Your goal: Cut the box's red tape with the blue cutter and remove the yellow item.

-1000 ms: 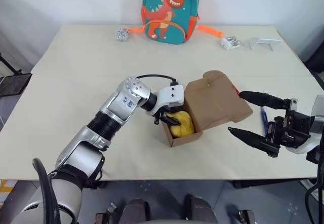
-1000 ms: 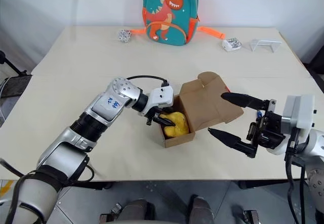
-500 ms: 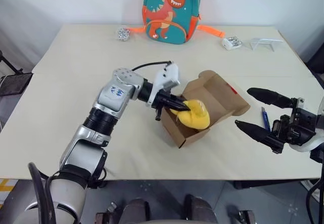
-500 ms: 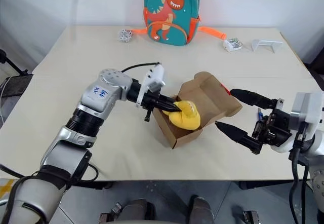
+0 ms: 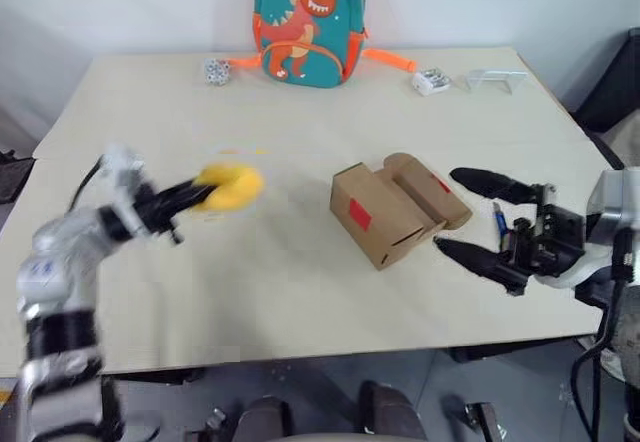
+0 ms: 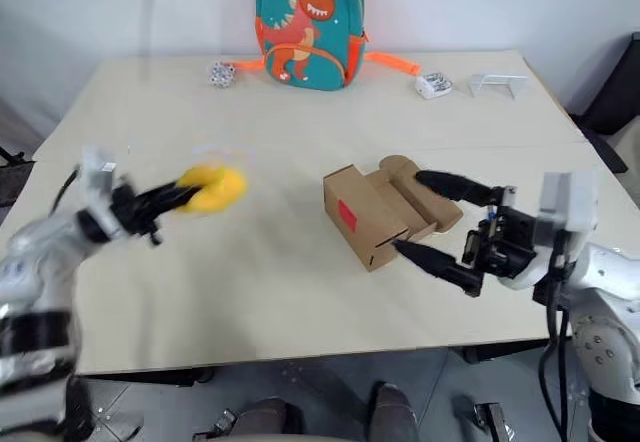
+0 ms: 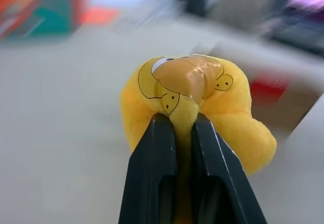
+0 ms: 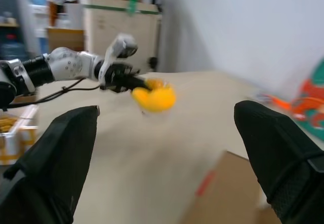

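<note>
- My left gripper [image 7: 182, 127] has its fingers [image 7: 154, 168] pinched tight on the yellow item [image 5: 229, 186], holding it up above the table [image 5: 290, 282], well to the left of the box [image 5: 385, 212].
- A second ago that gripper was down inside the open box, touching the yellow item there; half a second ago it had the item lifted to the box's mouth. Now the arm has swung far out to my left and the item is clear of the box.
- The box has tipped since then: its opening faced up and toward me before; now I see it lying on its side with the red tape [image 5: 359, 214] patch on the face toward me and the flaps at the far right.
- My right gripper [image 5: 478, 216] has its fingers spread wide, holding nothing, just to the right of the box, much where it hovered earlier.
- The blue cutter [image 5: 497, 220] lies on the table, between the right gripper's fingers as I look down.
- The dinosaur backpack [image 5: 303, 22] stands at the table's far edge; the whole picture has shifted sideways with the camera.
</note>
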